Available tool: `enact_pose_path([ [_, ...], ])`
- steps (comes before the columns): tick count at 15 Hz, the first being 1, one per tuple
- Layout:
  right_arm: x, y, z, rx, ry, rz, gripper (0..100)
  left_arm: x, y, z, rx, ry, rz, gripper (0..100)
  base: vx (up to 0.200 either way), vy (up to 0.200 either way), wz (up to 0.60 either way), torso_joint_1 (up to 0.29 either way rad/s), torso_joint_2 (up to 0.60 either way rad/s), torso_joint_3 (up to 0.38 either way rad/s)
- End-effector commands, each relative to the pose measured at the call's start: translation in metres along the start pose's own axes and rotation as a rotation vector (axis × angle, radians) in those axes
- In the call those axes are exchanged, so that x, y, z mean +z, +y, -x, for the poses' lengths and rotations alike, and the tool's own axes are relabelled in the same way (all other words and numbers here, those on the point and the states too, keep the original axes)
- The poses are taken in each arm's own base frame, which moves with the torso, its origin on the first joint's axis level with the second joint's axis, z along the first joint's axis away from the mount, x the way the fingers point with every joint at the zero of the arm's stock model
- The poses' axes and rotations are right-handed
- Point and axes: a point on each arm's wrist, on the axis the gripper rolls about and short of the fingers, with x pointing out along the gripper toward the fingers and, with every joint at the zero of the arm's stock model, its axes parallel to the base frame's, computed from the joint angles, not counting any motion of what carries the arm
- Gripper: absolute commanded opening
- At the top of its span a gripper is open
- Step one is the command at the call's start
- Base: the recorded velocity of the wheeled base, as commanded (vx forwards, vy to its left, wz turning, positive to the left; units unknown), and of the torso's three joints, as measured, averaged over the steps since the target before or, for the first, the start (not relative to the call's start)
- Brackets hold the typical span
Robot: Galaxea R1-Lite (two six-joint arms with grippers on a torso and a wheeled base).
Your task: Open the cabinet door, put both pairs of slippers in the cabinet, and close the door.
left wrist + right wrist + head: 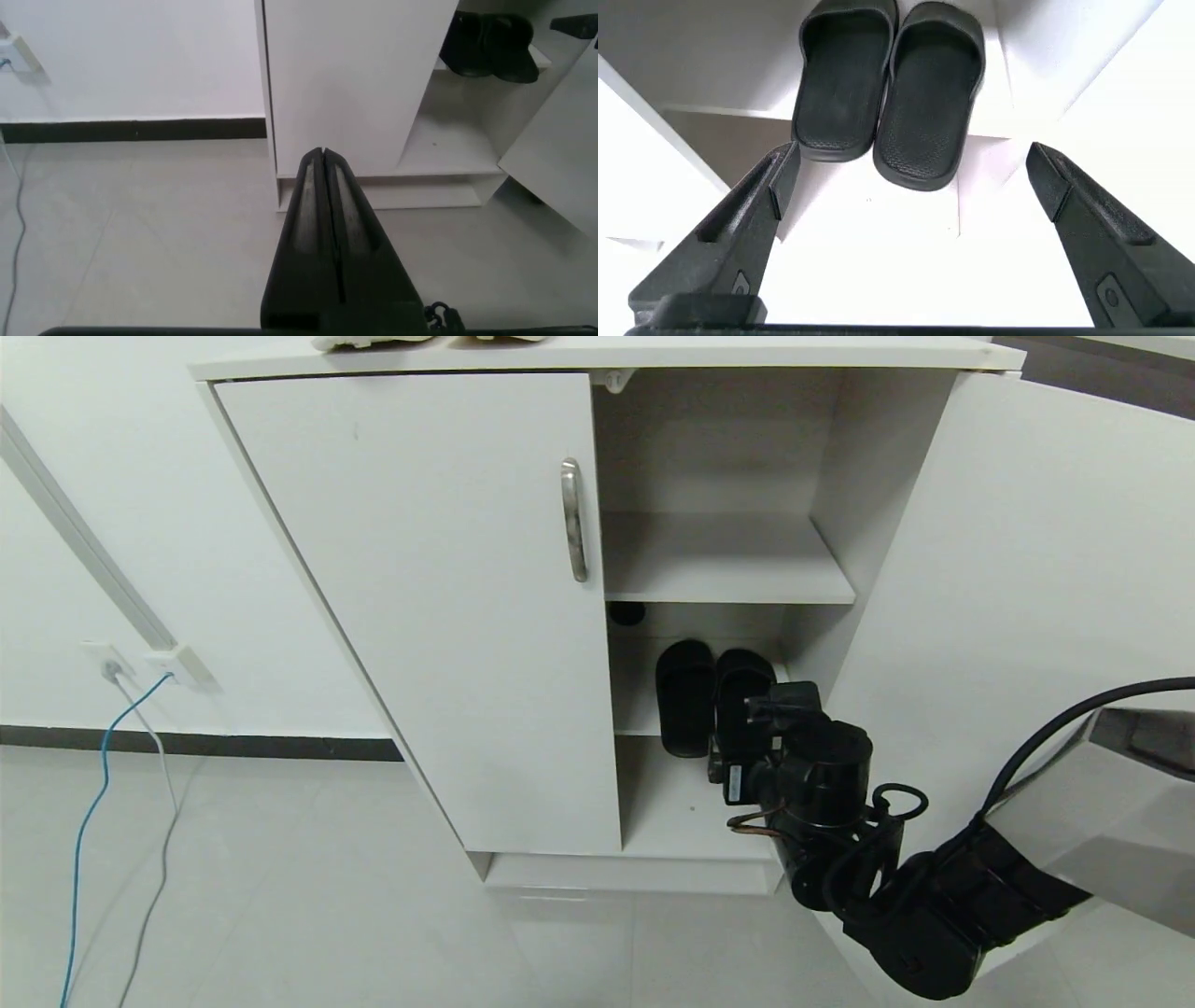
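Note:
The white cabinet (420,616) has its right door (1008,579) swung open and its left door shut. A pair of black slippers (709,695) lies side by side on the middle shelf (635,705), heels overhanging the front edge; they are the black slippers (887,89) in the right wrist view. My right gripper (910,187) is open just in front of their heels, holding nothing. A pale pair of slippers (373,341) lies on the cabinet top. My left gripper (322,163) is shut and empty, low above the floor before the cabinet.
The upper shelf (724,565) and the bottom compartment (672,812) hold nothing. A steel handle (573,520) is on the shut left door. Wall sockets (149,663) with blue and grey cables (93,803) run down to the tiled floor at left.

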Motion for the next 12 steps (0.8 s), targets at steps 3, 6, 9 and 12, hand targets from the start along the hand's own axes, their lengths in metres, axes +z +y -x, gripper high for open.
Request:
enact_pose_path([
  [3,0.0001,0.0032,0.0046,0.014,0.002,0.003,100,0.0,0.0,-0.0001,-0.003,0.002,0.0,0,0.0,0.0,0.0,0.0,0.0,0.0],
  [6,-0.0016,0.0029,0.0057,0.015,0.006,0.007,100,0.0004,0.0,0.0001,-0.003,-0.002,0.002,0,0.0,0.0,0.0,0.0,0.0,0.0],
  [9,-0.0031,0.0041,0.0078,0.021,0.011,0.011,100,0.0,0.0,-0.0001,-0.003,0.002,0.002,0,0.0,0.0,0.0,0.0,0.0,0.0],
  [12,-0.0055,0.0023,0.0096,0.021,0.02,0.019,100,0.0,0.0,-0.0001,-0.003,0.002,0.002,0,0.0,0.0,0.0,0.0,0.0,0.0],
])
